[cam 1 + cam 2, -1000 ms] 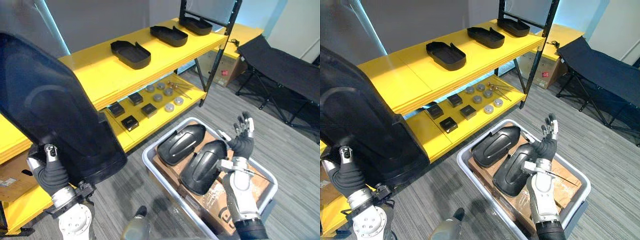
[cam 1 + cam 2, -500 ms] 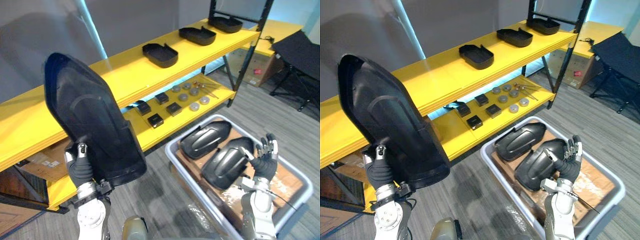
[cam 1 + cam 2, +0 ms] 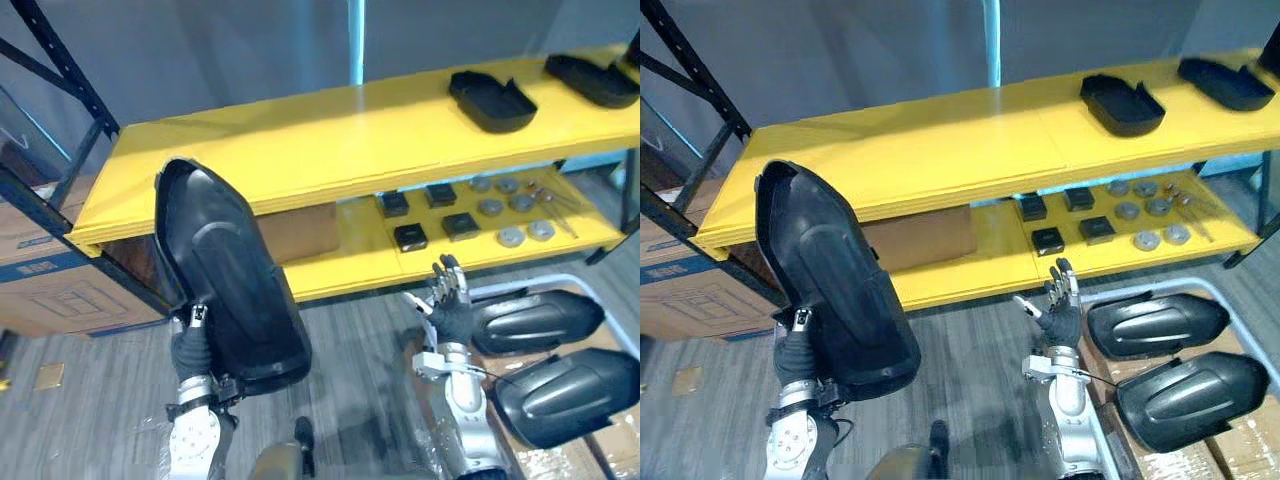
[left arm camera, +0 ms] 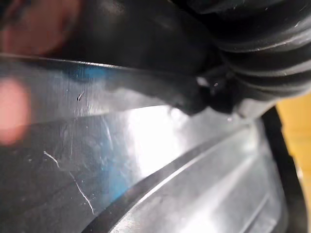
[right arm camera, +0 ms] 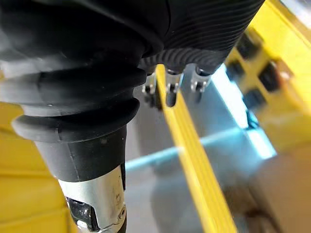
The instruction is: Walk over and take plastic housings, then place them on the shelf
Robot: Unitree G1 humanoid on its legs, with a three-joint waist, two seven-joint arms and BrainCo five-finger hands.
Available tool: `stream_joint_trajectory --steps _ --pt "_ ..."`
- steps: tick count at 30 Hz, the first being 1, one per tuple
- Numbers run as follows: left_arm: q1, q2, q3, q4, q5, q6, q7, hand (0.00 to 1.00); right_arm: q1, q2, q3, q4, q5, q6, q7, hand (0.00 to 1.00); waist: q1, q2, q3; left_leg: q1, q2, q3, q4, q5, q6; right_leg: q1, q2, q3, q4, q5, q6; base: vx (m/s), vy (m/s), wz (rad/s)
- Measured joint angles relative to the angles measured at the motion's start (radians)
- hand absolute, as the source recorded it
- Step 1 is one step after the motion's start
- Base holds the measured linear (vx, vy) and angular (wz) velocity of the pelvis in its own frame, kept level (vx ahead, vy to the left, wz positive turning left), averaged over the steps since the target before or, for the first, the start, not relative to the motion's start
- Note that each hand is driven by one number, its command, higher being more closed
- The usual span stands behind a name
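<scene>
The left hand (image 3: 190, 348), low in the left part of the frame, grips a big black held housing (image 3: 232, 285). Its thumb lies on the front face and the other fingers are behind the shell. The housing stands upright, and its rounded top covers a part of the front edge of the upper shelf board (image 3: 330, 130). In the left wrist view its glossy surface (image 4: 146, 160) is very close. The right hand (image 3: 447, 303) is raised in the middle right with its fingers straight and spread, holding nothing. It is in front of the lower shelf board (image 3: 350, 272). On the upper board, two more shelf housings (image 3: 491, 100) (image 3: 592, 80) lie at the upper right, and bare yellow surface runs from them to the left end. The lower board carries small black boxes (image 3: 410, 237) and grey discs (image 3: 511, 237) at the right, and a cardboard box (image 3: 296, 230) stands to their left. At the lower right, a grey bin (image 3: 1145, 292) holds two bin housings (image 3: 532, 320) (image 3: 570, 395), just beside the right hand. A dark rack post (image 3: 60, 55) crosses the upper left, and another carton (image 3: 50, 292) stands below it on the grey floor (image 3: 90, 400).
</scene>
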Motion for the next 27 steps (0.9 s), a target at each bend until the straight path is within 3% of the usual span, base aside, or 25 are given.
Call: stream_joint_trajectory --steps 4,7,8,9,10,11,12,14,15,19,21,23,25,26,27 --pt "-0.009 -0.003 0.003 -0.014 0.024 -0.030 0.001 1.00 -0.004 -0.017 0.004 0.000 0.029 -0.003 0.028 0.00 -0.003 -0.006 0.002 0.001 0.012 0.029 0.049 -0.012 0.003 0.029 -0.010 -0.017 0.006 -0.005 0.001 0.02 -0.022 0.10" --pt "-0.067 0.004 0.016 -0.025 0.054 -0.039 -0.010 1.00 0.020 -0.005 0.036 0.002 0.038 -0.031 0.018 0.00 0.001 -0.047 0.029 -0.026 -0.012 0.021 0.183 -0.107 0.024 0.068 -0.046 -0.041 0.062 -0.020 0.011 0.06 0.098 0.20" --pt "-0.086 0.008 0.016 -0.025 0.059 -0.038 -0.025 1.00 0.026 -0.004 0.040 0.008 0.035 -0.037 0.003 0.00 0.001 -0.047 0.038 -0.024 -0.019 0.016 0.214 -0.131 0.032 0.051 -0.060 -0.024 0.150 -0.017 -0.008 0.01 0.105 0.24" --pt "-0.096 0.015 0.017 -0.025 0.059 -0.038 -0.046 1.00 0.037 0.004 0.040 0.013 0.026 -0.041 -0.007 0.00 0.001 -0.063 0.047 -0.022 -0.028 0.006 0.228 -0.145 0.040 0.007 -0.077 0.017 0.260 0.007 -0.071 0.02 0.163 0.36" --pt "-0.098 0.027 0.019 -0.032 0.062 -0.038 -0.073 1.00 0.048 0.016 0.037 0.018 0.020 -0.045 -0.020 0.00 -0.005 -0.063 0.047 -0.003 -0.040 -0.004 0.208 -0.148 0.045 -0.057 -0.073 0.093 0.368 0.086 -0.166 0.07 0.206 0.44" --pt "-0.092 0.045 0.018 -0.045 0.064 -0.038 -0.102 1.00 0.050 0.021 0.032 0.031 0.016 -0.051 -0.021 0.00 -0.016 -0.078 0.054 0.046 -0.046 -0.011 0.137 -0.148 0.045 -0.109 -0.065 0.155 0.439 0.201 -0.166 0.12 0.161 0.44" --pt "-0.092 0.055 0.016 -0.047 0.065 -0.039 -0.114 1.00 0.055 0.028 0.028 0.031 0.010 -0.055 -0.022 0.00 -0.020 -0.076 0.055 0.062 -0.044 -0.026 0.092 -0.147 0.045 -0.128 -0.052 0.180 0.454 0.212 -0.157 0.19 0.084 0.47" --pt "-0.110 0.076 0.015 -0.050 0.058 -0.039 -0.139 1.00 0.058 0.049 0.014 0.024 -0.008 -0.069 -0.021 0.00 -0.028 -0.070 0.057 0.105 -0.017 -0.051 -0.027 -0.130 0.091 -0.189 0.050 0.202 0.350 0.080 -0.118 0.17 0.030 0.29" --pt "-0.117 0.081 0.017 -0.050 0.055 -0.039 -0.137 1.00 0.056 0.051 0.011 0.024 -0.012 -0.069 -0.019 0.00 -0.027 -0.068 0.059 0.105 -0.014 -0.050 -0.027 -0.128 0.095 -0.203 0.065 0.201 0.314 0.063 -0.117 0.10 0.052 -0.07" --pt "-0.126 0.093 0.012 -0.051 0.068 -0.036 -0.108 1.00 0.065 0.056 -0.005 0.008 -0.039 -0.067 -0.011 0.00 -0.030 -0.066 0.060 0.116 -0.007 0.022 0.033 -0.130 0.090 -0.262 0.067 0.239 0.022 0.104 -0.066 0.13 0.001 -0.22" --pt "-0.125 0.096 0.012 -0.052 0.097 -0.036 -0.081 1.00 0.064 0.056 -0.006 0.002 -0.038 -0.069 0.004 0.00 -0.041 -0.071 0.058 0.120 -0.003 0.027 0.040 -0.148 0.065 -0.267 0.065 0.239 -0.064 0.141 -0.047 0.19 -0.098 0.02" --pt "-0.118 0.105 0.012 -0.060 0.127 -0.040 -0.054 1.00 0.062 0.056 -0.003 -0.009 -0.038 -0.082 0.004 0.00 -0.042 -0.086 0.049 0.113 0.007 0.028 0.106 -0.211 0.035 -0.254 0.085 0.256 -0.087 0.150 -0.052 0.27 -0.198 -0.02" --pt "-0.109 0.093 0.011 -0.057 0.117 -0.041 -0.043 1.00 0.062 0.042 0.003 -0.012 -0.038 -0.084 0.002 0.00 -0.040 -0.053 0.060 0.129 0.077 0.038 0.203 -0.289 -0.002 -0.223 0.141 0.262 -0.061 0.153 -0.076 0.37 -0.297 -0.15" --pt "-0.104 0.091 0.014 -0.058 0.116 -0.042 -0.041 1.00 0.067 0.039 0.015 -0.015 -0.038 -0.084 0.000 0.00 -0.039 -0.047 0.057 0.118 0.099 0.056 0.272 -0.298 0.007 -0.209 0.153 0.261 -0.061 0.152 -0.081 0.34 -0.263 -0.01" --pt "-0.109 0.086 0.015 -0.045 0.116 -0.043 -0.037 1.00 0.074 0.030 0.029 -0.017 -0.038 -0.084 -0.003 0.00 -0.054 -0.038 0.059 0.022 0.149 0.065 0.518 -0.286 0.033 -0.178 0.182 0.262 -0.058 0.163 -0.097 0.34 -0.256 -0.09"
